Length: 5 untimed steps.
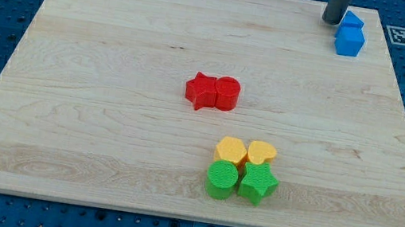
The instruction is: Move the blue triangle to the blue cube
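Note:
The blue triangle (351,20) sits at the view's top right of the wooden board (111,76), touching the blue cube (349,40) just below it. The dark rod comes down from the top edge, and my tip (331,20) rests on the board right at the triangle's left side, touching or nearly touching it.
A red star (202,91) and a red cylinder (226,93) touch near the board's middle. Lower down, a yellow hexagon (230,150), a yellow heart (262,152), a green cylinder (221,180) and a green star (257,184) form a tight cluster. A marker tag (401,35) lies right of the board.

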{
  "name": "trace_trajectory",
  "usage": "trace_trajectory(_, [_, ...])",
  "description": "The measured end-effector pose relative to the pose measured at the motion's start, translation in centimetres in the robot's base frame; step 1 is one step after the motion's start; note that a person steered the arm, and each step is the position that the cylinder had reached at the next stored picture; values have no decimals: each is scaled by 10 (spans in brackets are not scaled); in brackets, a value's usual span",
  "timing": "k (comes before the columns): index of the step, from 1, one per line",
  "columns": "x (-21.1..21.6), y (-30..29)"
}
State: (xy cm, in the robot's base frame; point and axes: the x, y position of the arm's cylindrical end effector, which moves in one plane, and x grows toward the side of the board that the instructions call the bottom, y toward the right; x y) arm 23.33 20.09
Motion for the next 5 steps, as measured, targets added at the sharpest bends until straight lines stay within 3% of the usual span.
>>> trace_trajectory(2, [-22,13])
trace_trajectory(5, [-9,25])
